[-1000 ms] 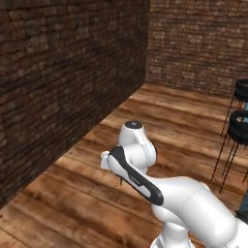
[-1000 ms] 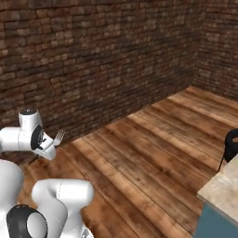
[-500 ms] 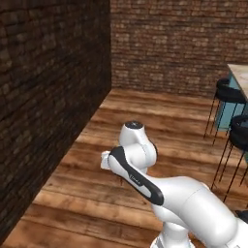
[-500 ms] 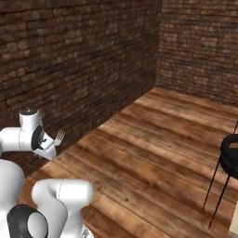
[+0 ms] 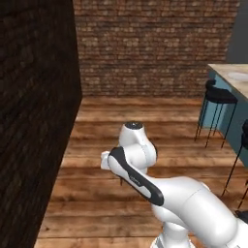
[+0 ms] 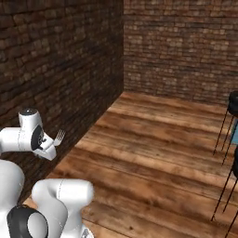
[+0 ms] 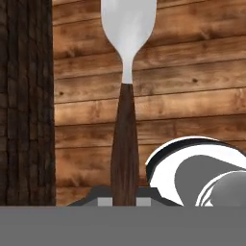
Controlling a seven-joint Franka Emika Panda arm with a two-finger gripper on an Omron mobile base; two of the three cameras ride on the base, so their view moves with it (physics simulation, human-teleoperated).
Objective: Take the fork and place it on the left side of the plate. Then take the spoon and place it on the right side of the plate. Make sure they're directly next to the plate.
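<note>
My gripper (image 6: 49, 148) is shut on the fork's dark brown handle (image 7: 125, 144), low at the left of the right base view. The silver tines (image 6: 59, 136) stick up and to the right of the hand. In the hand view the fork (image 7: 127, 33) runs straight up from the gripper (image 7: 125, 199) over the wooden floor. A pale round plate (image 5: 238, 75) lies on the counter top at the far right of the left base view. The spoon is out of view.
A dark brick wall (image 5: 38, 121) stands close on the left, and another closes the far end (image 6: 186, 46). A teal counter (image 5: 240, 114) with black stools (image 5: 220, 97) is at the right. Plank floor (image 6: 153, 139) lies open ahead.
The whole picture has swung as the base turned: the counter and stools have come into the left base view. The fork stays in the shut gripper, and the arm's pose is unchanged.
</note>
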